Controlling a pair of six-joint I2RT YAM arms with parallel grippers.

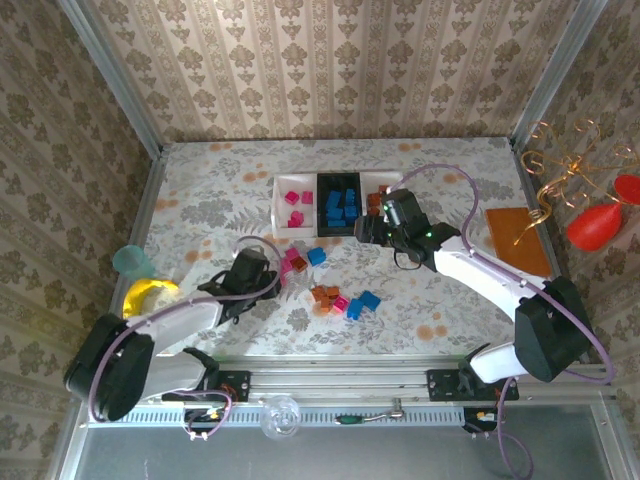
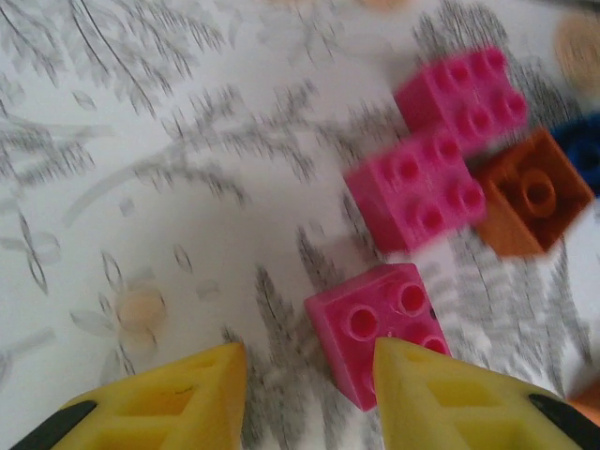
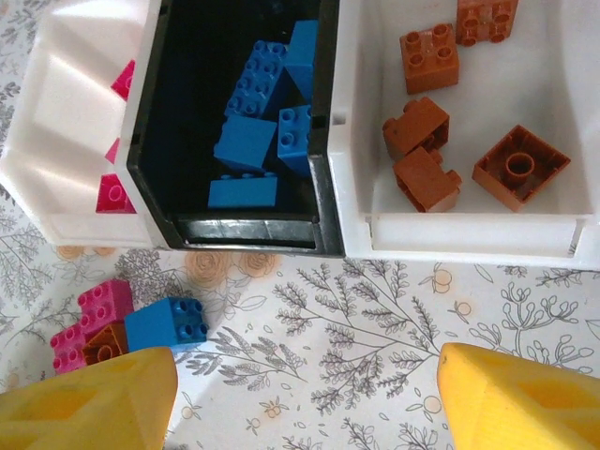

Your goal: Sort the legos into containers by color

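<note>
Left end effector is hovering part-open and empty. Magenta brick, near-left of black tray, is sitting off-centre against one finger. Closing risks shoving it aside. Right end effector is gaping, empty.

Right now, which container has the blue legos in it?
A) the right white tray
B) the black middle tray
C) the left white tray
B: the right wrist view shows the blue bricks inside the black middle tray, while the right white tray holds orange-brown bricks and the left white tray holds pink bricks.
</note>
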